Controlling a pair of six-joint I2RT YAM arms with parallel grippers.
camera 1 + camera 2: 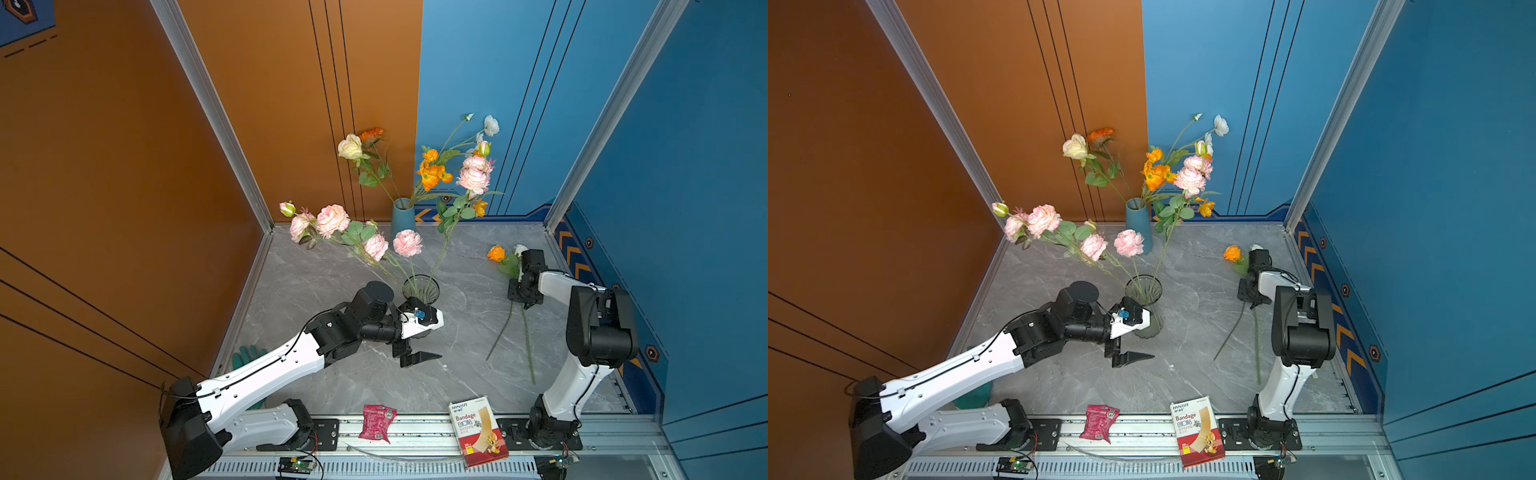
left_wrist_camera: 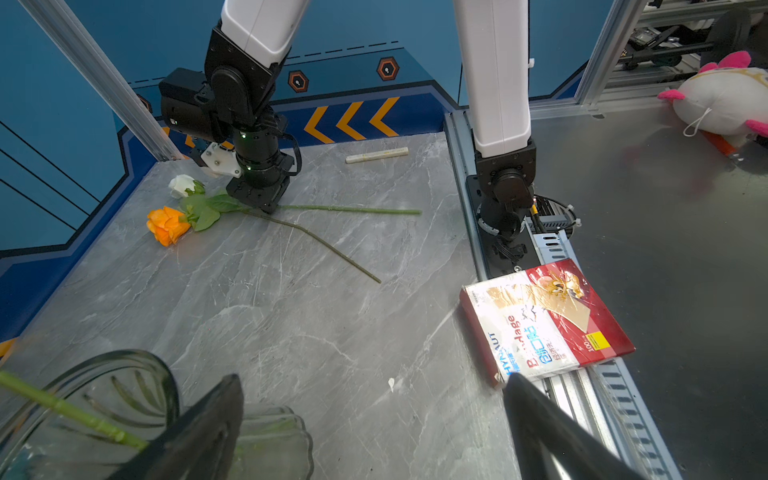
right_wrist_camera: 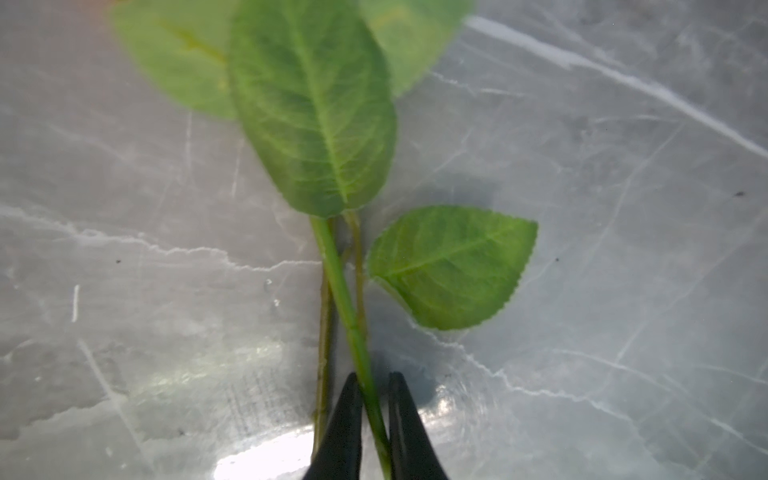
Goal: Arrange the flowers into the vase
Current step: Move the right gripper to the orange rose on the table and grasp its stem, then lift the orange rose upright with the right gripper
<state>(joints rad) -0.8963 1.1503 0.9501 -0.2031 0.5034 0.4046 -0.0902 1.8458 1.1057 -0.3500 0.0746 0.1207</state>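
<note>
My right pincer [image 3: 374,376] is down on the desk [image 1: 332,270], its jaws drawn in to a narrow slot around one bright green stem [image 3: 338,282]. I read that as a grip, if a light one. A thinner, darker stem [image 3: 323,332] lies just beside the outside of one jaw, not between them. The leaves [image 3: 316,124] hide which stem carries the orange rose [image 1: 496,253] and which the white rose [image 2: 181,185], so I can't tell which bloom I have.

The caught stem lies flat, its long axis running from the blooms at the back toward the front edge of the desk. I hold it high up near the leaves, so most of its length trails forward. The glass vase [image 1: 1156,322] stands upright well apart to the left, with pink blooms [image 1: 332,220] in it. My left pincer [image 2: 372,377] hovers just beside that vase, wide open and empty. That arm is nearer the vase, the right one nearer the flower.

The stem looks like smooth, slim, springy plastic. The leaves are veined cloth with saw-toothed edges. The vase is clear ribbed glass with a wavy rim, and I judge it easy to tip. The desk is glossy grey marble pattern. The neighbouring stem may drag along on the lift.
</note>
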